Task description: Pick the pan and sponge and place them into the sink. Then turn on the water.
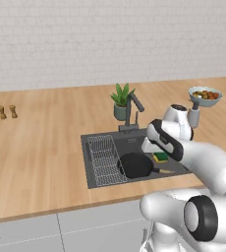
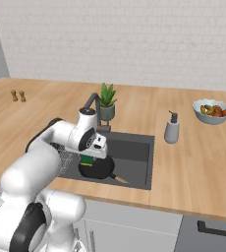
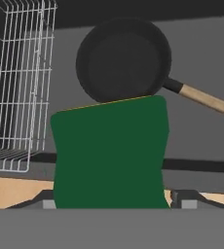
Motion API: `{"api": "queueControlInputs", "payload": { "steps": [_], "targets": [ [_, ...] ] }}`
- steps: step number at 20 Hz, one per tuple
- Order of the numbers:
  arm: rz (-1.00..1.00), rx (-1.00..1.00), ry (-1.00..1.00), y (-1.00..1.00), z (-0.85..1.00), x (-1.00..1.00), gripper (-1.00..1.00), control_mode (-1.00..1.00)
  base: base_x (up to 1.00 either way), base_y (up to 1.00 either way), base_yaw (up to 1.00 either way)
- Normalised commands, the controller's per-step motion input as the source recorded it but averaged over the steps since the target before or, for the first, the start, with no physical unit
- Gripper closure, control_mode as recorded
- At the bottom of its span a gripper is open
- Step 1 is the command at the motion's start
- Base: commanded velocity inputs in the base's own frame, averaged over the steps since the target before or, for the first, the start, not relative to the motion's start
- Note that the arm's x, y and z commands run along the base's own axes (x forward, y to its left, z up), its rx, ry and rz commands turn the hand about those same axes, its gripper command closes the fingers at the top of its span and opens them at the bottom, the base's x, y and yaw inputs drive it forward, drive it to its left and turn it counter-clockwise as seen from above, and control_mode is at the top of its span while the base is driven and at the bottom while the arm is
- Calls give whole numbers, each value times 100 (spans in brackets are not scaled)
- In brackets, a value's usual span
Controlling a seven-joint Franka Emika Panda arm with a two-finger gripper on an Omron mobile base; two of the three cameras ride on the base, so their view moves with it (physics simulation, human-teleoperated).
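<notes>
From the left base view, nearest us is our white arm; beyond it the round black frying pan [image 1: 134, 165] lies in the dark grey recessed sink [image 1: 96, 183], the green-topped yellow sponge [image 1: 160, 157] just below our gripper [image 1: 152, 145]. From the right, the sponge [image 2: 87, 159] hangs under the hand above the pan. In the hand view, wide-set fingers [image 3: 184, 198] flank the sponge; we judge it light, soft, held by its sides.

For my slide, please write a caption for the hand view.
Pincer holding green sponge above sink, where black pan lies beside wire rack.
</notes>
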Motion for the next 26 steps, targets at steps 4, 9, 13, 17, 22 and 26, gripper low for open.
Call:
{"api": "queueControlInputs", "payload": {
  "steps": [4, 9, 13, 17, 22, 26],
  "targets": [
    [0, 3, 0, -41, -13, 43, 100, -100, 0, 0, 0],
    [0, 0, 0, -17, -32, 40, 100, -100, 0, 0, 0],
    [0, 0, 0, 0, -47, 42, 100, -100, 0, 0, 0],
    [0, 0, 0, 0, -46, 36, 100, -100, 0, 0, 0],
    [0, 0, -2, 0, -45, 30, 100, -100, 0, 0, 0],
    [0, 0, -3, -1, -38, 37, 100, -100, 0, 0, 0]
  ]
}}
